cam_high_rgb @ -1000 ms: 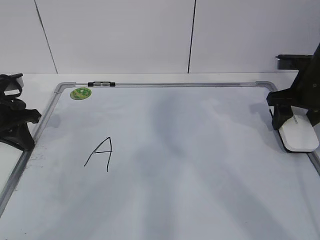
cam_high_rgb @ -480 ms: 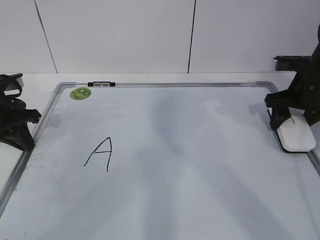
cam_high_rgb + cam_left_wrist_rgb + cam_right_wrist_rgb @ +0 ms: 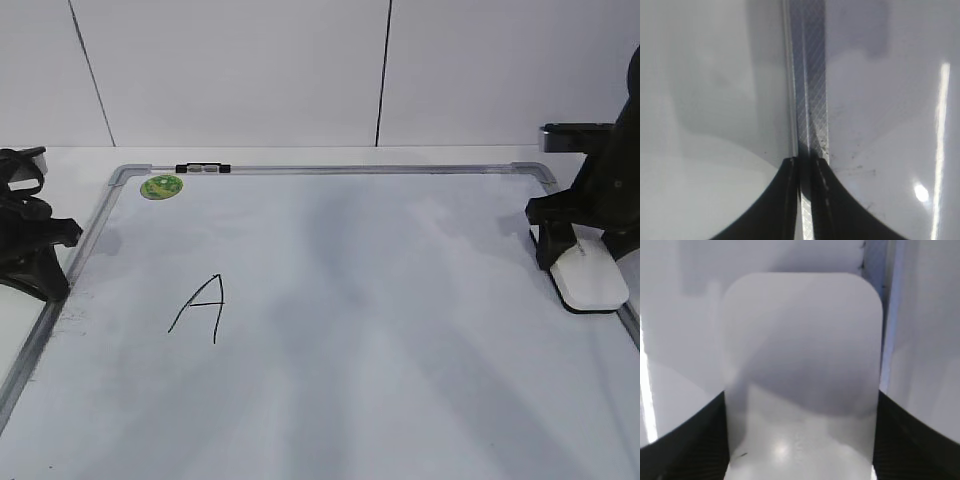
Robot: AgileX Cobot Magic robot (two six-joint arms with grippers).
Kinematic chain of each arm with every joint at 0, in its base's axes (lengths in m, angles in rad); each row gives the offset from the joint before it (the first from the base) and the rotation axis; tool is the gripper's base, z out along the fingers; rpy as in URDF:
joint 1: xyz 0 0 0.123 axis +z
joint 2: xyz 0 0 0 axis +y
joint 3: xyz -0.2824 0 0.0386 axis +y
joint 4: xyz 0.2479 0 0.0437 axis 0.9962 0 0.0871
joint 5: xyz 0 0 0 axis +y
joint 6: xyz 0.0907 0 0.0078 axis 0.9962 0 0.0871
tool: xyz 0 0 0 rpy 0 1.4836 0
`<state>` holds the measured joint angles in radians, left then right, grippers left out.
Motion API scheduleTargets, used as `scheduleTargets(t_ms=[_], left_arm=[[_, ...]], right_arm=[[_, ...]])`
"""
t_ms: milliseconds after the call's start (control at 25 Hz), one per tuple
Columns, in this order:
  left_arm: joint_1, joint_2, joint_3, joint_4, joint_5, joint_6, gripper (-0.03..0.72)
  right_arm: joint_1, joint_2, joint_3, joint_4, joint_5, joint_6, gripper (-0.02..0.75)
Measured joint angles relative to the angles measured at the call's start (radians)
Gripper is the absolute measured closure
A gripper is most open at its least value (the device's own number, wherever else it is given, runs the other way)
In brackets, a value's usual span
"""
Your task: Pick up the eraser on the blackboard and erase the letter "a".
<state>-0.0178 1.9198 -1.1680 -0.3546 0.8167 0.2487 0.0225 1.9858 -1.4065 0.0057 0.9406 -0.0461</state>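
Note:
The blackboard [image 3: 380, 300] is a white dry-erase board with a silver frame and lies flat. The white eraser [image 3: 590, 282] sits at the board's right edge. My right gripper [image 3: 582, 238] is shut on it, one finger on each long side. In the right wrist view the eraser [image 3: 800, 340] fills the space between the fingers [image 3: 800, 410]. No lowercase "a" shows on the board; only an angular capital "A" [image 3: 200, 308] is at the left. My left gripper [image 3: 35, 250] rests off the board's left edge, shut and empty, above the frame [image 3: 807, 100].
A round green sticker [image 3: 161, 186] and a black clip [image 3: 203, 169] are at the board's far left corner. A white wall stands behind the table. The board's right frame [image 3: 628, 320] runs just beside the eraser.
My right gripper and the eraser have shifted slightly left and toward the near side. The left arm has not moved.

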Motion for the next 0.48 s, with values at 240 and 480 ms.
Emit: scheduleTargets(t_ms=[240, 480], left_arm=[[0.0, 0.0, 0.0, 0.0, 0.0, 0.0, 0.644], [0.0, 0.0, 0.0, 0.0, 0.0, 0.0, 0.644]], right_arm=[[0.0, 0.002, -0.014, 0.008, 0.01, -0.001, 0.11], [0.0, 0.002, -0.114, -0.006, 0.089, -0.001, 0.105]])
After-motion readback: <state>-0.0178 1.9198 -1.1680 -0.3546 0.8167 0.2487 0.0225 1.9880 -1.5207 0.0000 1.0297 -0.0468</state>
